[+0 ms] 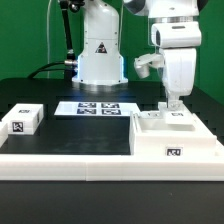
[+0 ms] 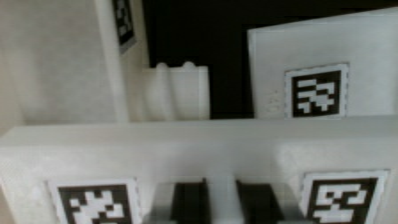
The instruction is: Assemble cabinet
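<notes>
Tool (image 1: pixel 172 103) at top of cabinet (image 1: pixel 160 131), right of frame; clenched; white block (image 1: pixel 25 120) at left; marker board (image 1: pixel 97 108) centre, on tabletop (image 1: pixel 80 142).

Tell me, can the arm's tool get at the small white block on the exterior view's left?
Probably yes. The small white block lies alone on the black table with nothing over it. The tool sits low at the cabinet on the exterior view's right, so it must lift and cross first.
</notes>
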